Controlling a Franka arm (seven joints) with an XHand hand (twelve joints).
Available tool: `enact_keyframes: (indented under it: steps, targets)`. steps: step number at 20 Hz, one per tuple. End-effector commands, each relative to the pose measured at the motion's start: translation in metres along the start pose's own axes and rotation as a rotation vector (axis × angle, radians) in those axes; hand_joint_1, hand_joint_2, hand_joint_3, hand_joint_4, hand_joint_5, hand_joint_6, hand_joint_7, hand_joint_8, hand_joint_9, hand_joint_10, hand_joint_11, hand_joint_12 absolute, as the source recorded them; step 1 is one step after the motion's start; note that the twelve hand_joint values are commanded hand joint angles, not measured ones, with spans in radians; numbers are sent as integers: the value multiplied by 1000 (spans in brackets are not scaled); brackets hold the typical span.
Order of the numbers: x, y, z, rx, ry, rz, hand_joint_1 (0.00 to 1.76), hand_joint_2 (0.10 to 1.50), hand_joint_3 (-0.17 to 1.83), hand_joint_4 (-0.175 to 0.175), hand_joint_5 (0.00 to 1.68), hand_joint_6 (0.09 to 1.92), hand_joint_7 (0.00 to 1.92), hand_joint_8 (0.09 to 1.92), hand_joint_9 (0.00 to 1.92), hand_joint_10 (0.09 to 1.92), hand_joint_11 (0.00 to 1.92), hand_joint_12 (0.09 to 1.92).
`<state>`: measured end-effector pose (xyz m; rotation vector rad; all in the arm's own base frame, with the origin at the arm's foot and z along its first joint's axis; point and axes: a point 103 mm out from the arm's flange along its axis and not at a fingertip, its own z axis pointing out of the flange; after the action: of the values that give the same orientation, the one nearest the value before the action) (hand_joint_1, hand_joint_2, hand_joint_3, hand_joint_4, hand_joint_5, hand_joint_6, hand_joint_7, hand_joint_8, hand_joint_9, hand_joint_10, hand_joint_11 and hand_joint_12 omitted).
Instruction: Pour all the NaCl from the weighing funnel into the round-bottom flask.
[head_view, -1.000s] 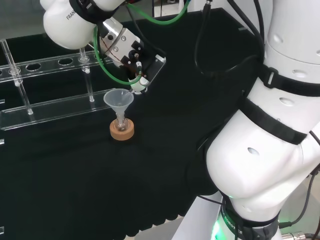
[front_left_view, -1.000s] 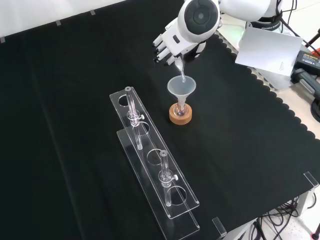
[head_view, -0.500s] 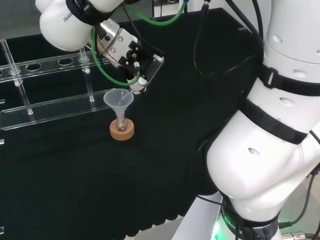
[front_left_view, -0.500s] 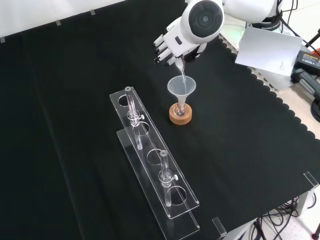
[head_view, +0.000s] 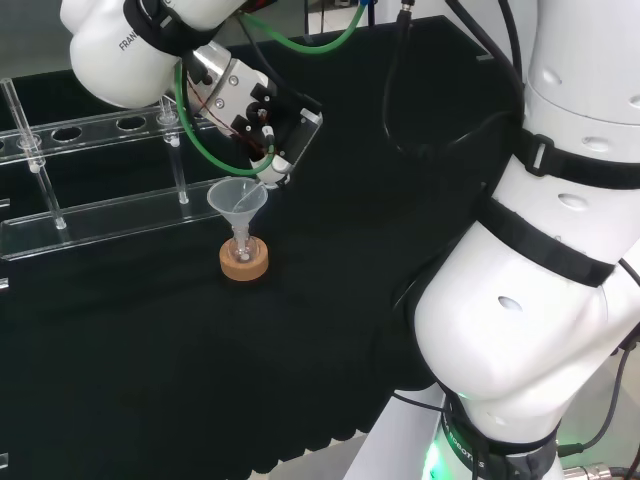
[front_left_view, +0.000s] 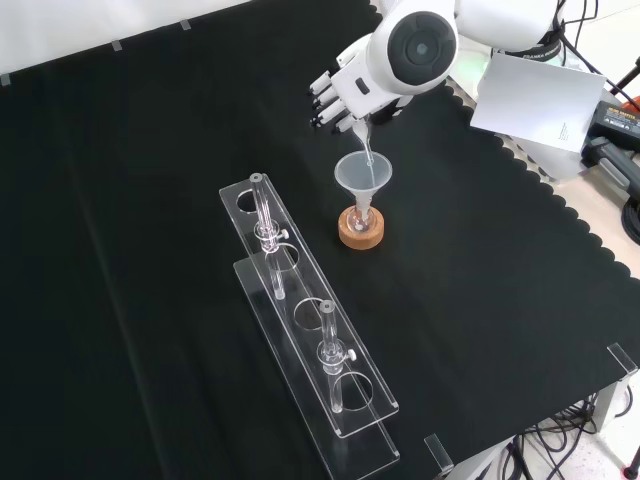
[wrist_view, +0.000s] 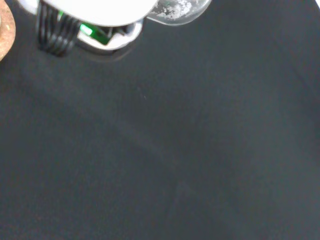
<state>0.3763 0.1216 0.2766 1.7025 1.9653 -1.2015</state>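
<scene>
A clear plastic funnel (head_view: 237, 198) (front_left_view: 363, 174) sits in the neck of a small round-bottom flask (front_left_view: 361, 212) on a cork ring (head_view: 244, 263) (front_left_view: 361, 231). Just above it, the hand (head_view: 252, 108) (front_left_view: 338, 94) has its fingers curled round a clear glass weighing funnel (front_left_view: 364, 147). That piece is tilted, with its thin stem pointing down into the funnel's mouth (head_view: 262, 181). In the wrist view, white grains lie in the weighing funnel's bulb (wrist_view: 175, 9), beside a blurred white part of the hand (wrist_view: 90, 7), and the cork ring (wrist_view: 5, 30) shows at the picture's edge.
A long clear acrylic rack (front_left_view: 300, 320) (head_view: 90, 212) with upright glass tubes stands left of the flask in the front view. A white sheet (front_left_view: 528, 95) lies at the cloth's far right corner. The arm's white links (head_view: 540, 260) stand at the right of the head view.
The wrist has turned a little and the hand has shifted slightly left in the head view, tipping the weighing funnel steeper. Its stem stays over the funnel's mouth.
</scene>
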Motion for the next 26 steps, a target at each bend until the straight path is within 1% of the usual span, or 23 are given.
enact_keyframes:
  steps: [1,3,10,18,23,26]
  targets:
    - [1,0,-2,4,-16,3,1128,638,686,175,1282,670,477,680,863,356,807,1038]
    - [1,0,-4,4,-28,4,1128,638,686,175,1282,670,476,680,862,356,807,1038]
    - [3,0,-4,3,-35,5,1127,638,687,175,1280,673,471,679,860,357,807,1038]
    - [6,0,-8,10,-70,15,1127,637,689,175,1279,676,464,678,855,357,805,1038]
    - [8,0,-11,6,-79,14,1127,637,690,175,1278,678,463,678,853,358,803,1037]
    - [9,0,-12,2,-73,17,1127,637,690,175,1278,679,462,679,852,358,802,1037]
